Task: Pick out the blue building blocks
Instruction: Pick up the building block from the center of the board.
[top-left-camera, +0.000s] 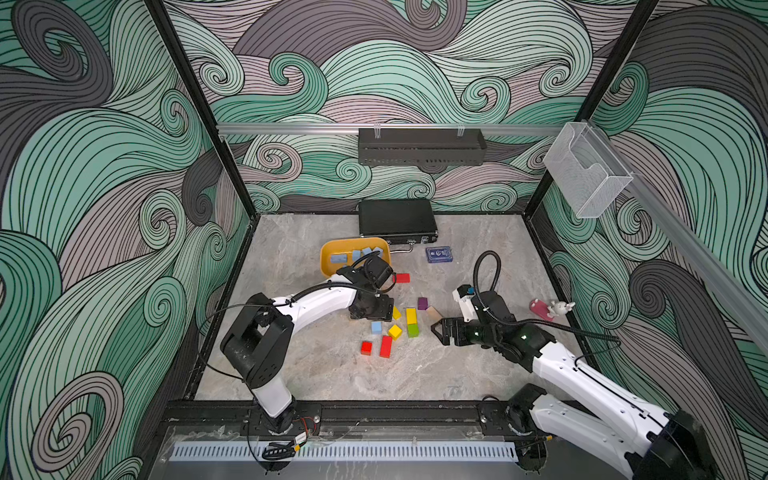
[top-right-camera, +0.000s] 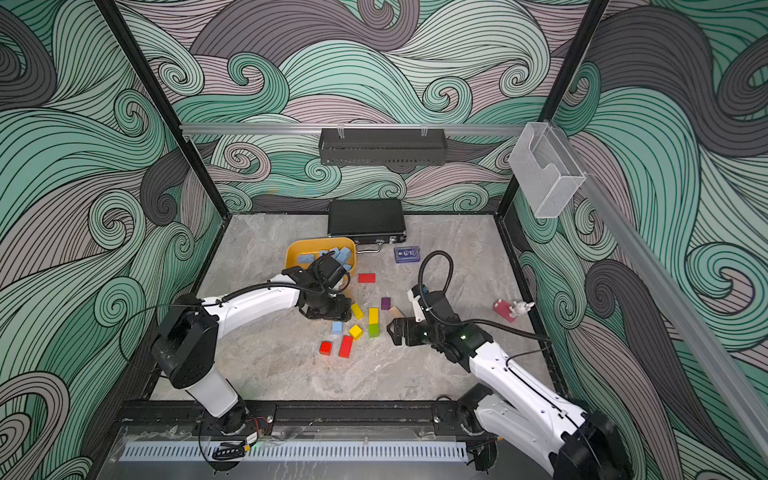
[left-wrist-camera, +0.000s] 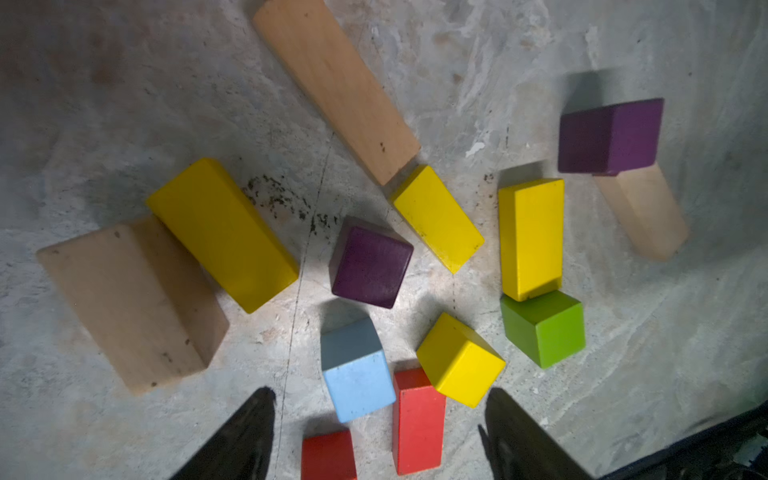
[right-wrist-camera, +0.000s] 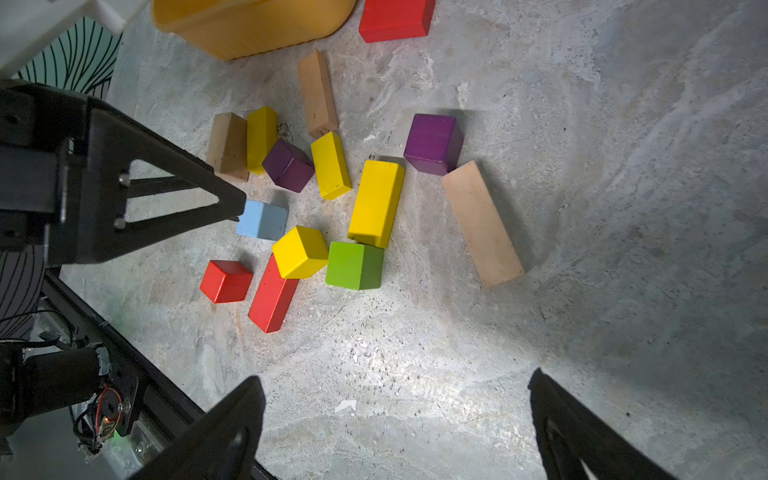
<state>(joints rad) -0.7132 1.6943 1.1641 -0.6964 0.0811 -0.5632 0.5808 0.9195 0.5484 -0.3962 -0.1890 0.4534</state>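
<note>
One light blue cube (top-left-camera: 376, 327) (top-right-camera: 337, 328) lies on the table among red, yellow, green, purple and tan blocks. My left gripper (top-left-camera: 372, 316) (top-right-camera: 332, 316) hangs just over it, pointing down. In the left wrist view the gripper (left-wrist-camera: 380, 415) is open. The blue cube (left-wrist-camera: 357, 378) and a red brick (left-wrist-camera: 417, 419) lie below the gap, untouched. In the right wrist view one left finger (right-wrist-camera: 199, 195) ends beside the blue cube (right-wrist-camera: 262, 220). Several blue blocks (top-left-camera: 338, 258) (top-right-camera: 305, 258) lie in the yellow tray (top-left-camera: 328, 270). My right gripper (top-left-camera: 440, 330) (right-wrist-camera: 395, 399) is open over bare table.
A black case (top-left-camera: 397, 220) stands at the back, with a navy card box (top-left-camera: 439, 254) in front of it. A lone red block (top-left-camera: 402, 277) lies beside the tray. A pink piece with a white figure (top-left-camera: 548, 309) sits at the right wall.
</note>
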